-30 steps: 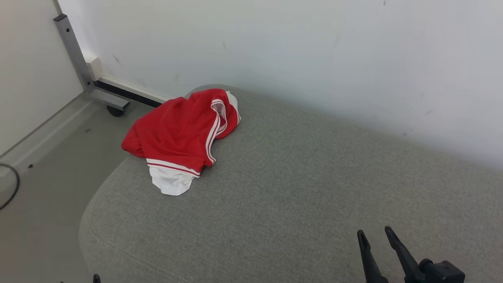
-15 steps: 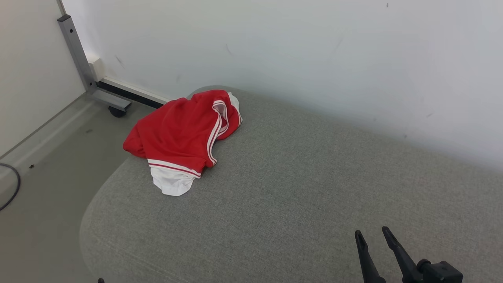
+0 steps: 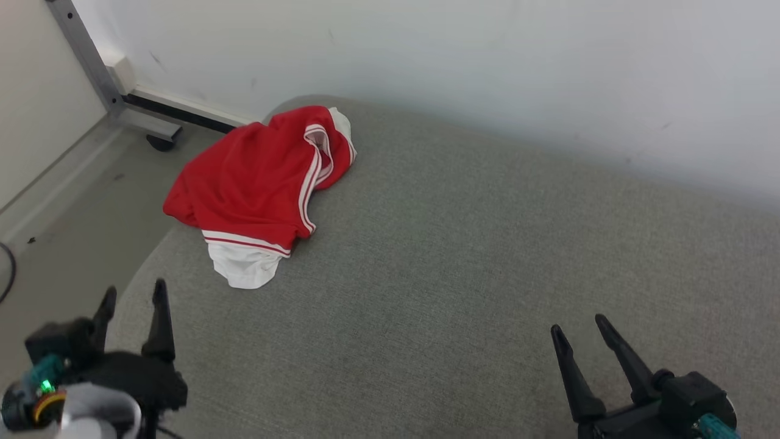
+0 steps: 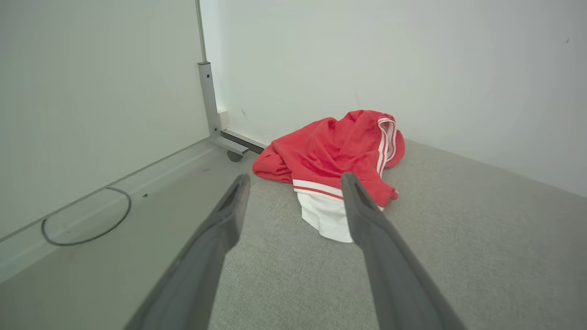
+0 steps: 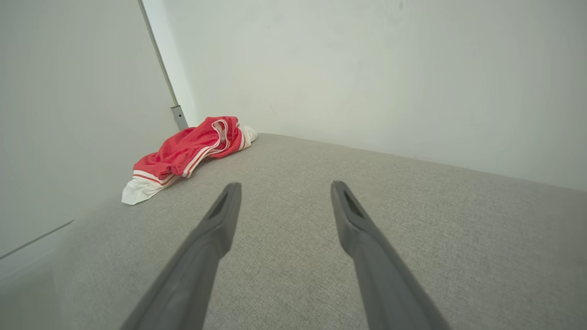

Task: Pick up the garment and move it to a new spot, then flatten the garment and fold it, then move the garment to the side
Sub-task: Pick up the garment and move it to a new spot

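Observation:
The garment (image 3: 256, 189) is a crumpled red piece with white stripes and a white hem, lying at the far left corner of the grey cushion (image 3: 463, 268). It hangs slightly over the cushion's left edge. In the left wrist view the garment (image 4: 335, 156) lies just beyond the fingertips. The right wrist view has the garment (image 5: 188, 153) far off to the left. My left gripper (image 3: 134, 292) stands open at the lower left, a short way in front of the garment, nothing between its fingers. At the lower right, my right gripper (image 3: 579, 326) is open and empty, well away from it.
A white wall (image 3: 487, 73) runs along the cushion's far side. Left of the cushion is floor (image 3: 67, 231) with a wheeled metal frame leg (image 3: 143, 125) and a dark cable (image 4: 87, 224). The cushion's middle and right are bare fabric.
The head camera has tilted, shifting the whole picture. My left gripper has risen into view at the lower left. The garment lies as before.

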You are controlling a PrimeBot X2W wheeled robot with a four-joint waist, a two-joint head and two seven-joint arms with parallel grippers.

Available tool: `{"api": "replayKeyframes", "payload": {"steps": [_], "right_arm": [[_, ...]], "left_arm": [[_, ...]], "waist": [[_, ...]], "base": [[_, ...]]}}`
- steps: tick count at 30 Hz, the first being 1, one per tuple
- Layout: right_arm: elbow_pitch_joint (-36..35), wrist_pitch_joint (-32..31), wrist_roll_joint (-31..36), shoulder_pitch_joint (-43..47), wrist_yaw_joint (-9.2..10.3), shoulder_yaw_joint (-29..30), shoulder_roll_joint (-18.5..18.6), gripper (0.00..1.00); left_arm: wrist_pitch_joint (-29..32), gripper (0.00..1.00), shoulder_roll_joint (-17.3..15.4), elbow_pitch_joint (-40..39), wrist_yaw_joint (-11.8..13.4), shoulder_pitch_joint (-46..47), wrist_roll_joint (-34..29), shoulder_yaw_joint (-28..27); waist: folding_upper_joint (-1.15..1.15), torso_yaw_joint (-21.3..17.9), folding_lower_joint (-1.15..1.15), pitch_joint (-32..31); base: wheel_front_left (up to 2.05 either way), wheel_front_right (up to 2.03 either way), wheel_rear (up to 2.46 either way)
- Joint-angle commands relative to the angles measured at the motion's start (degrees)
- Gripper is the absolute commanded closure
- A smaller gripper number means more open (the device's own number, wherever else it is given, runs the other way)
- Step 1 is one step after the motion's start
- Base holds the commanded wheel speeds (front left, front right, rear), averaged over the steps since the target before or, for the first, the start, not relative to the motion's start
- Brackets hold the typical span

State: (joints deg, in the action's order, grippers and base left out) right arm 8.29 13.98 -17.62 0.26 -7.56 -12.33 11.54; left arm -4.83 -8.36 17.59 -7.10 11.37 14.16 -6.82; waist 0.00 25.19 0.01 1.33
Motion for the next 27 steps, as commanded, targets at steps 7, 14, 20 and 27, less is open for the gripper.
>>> {"api": "replayKeyframes", "payload": {"steps": [7, 14, 20, 27], "right_arm": [[-4.35, -2.50, 1.19, -4.63, 0.14, -0.63, 3.65, 0.00], [-7.62, -3.70, 1.84, -7.71, 0.14, -2.15, 5.33, 0.00], [-10.22, -3.68, 2.37, -8.32, 0.14, -1.94, 5.80, 0.00], [-13.48, -4.28, 3.04, -7.77, 0.14, -2.30, 5.96, 0.00]], "left_arm": [[11.37, 0.00, -3.66, 3.85, -0.28, 16.15, 9.46, -1.60], [23.23, 0.00, -8.47, 5.65, 0.33, 26.56, 17.71, -4.86], [31.48, 0.00, -12.08, 6.17, 4.12, 31.29, 20.80, -7.81], [40.69, 0.00, -15.05, 4.15, 11.08, 35.13, 22.89, -10.41]], "waist": [[0.00, -7.82, -0.01, 12.97], [0.00, -12.85, -0.01, 20.04], [0.00, -15.56, -0.01, 23.56], [0.00, -19.12, -0.01, 27.28]], "base": [[0.00, 0.00, 0.00], [0.00, 0.00, 0.00], [0.00, 0.00, 0.00], [0.00, 0.00, 0.00]]}}
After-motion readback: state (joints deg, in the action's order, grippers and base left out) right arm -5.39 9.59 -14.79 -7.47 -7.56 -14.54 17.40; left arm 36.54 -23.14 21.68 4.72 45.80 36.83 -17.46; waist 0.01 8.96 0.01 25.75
